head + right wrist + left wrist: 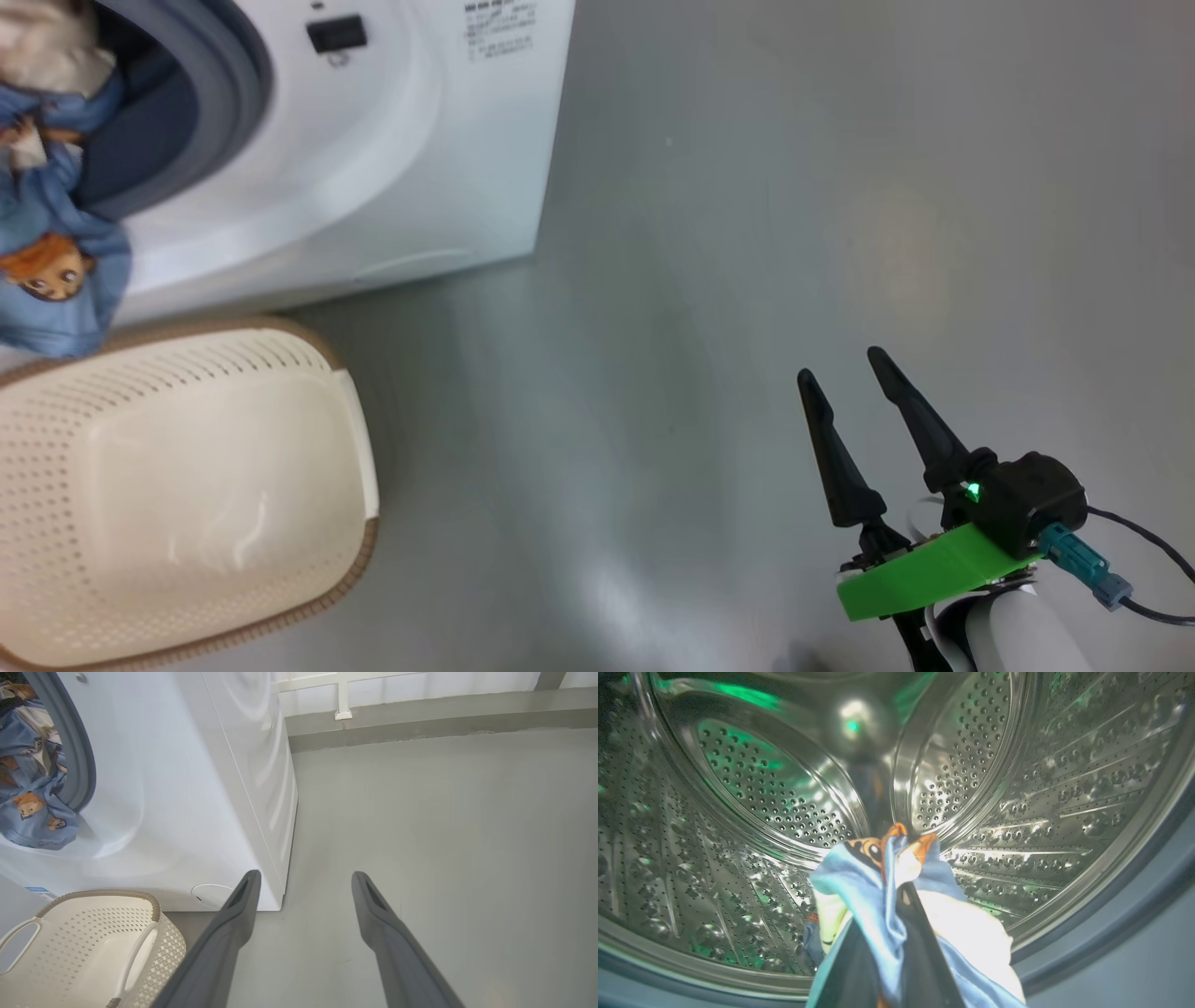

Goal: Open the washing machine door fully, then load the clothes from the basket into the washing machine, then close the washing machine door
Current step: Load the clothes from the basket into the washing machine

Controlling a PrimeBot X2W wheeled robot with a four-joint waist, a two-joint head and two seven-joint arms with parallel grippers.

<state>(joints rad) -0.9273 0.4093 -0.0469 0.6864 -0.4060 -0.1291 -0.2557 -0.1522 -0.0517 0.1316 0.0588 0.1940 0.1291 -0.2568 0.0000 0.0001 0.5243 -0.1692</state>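
The left gripper (pixel 899 896) was pinched tight on the clothes (pixel 859 877), reaching inside the steel drum (pixel 775 788) of the washing machine (pixel 392 140), and more of the bear-print fabric hung over the lower lip of its opening. The right gripper (pixel 840 366) had its fingers spread wide, holding nothing, well off to the washing machine's right. The basket (pixel 140 373) sat just in front of the washing machine, below its opening.

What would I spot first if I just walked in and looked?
The blue bear-print clothes hang at the washer mouth in the head view's upper left, pinched in the left jaws in front of the shiny drum. Just below them sits the cream basket, with nothing in it. At the lower right, the right jaws stand open over the grey floor.
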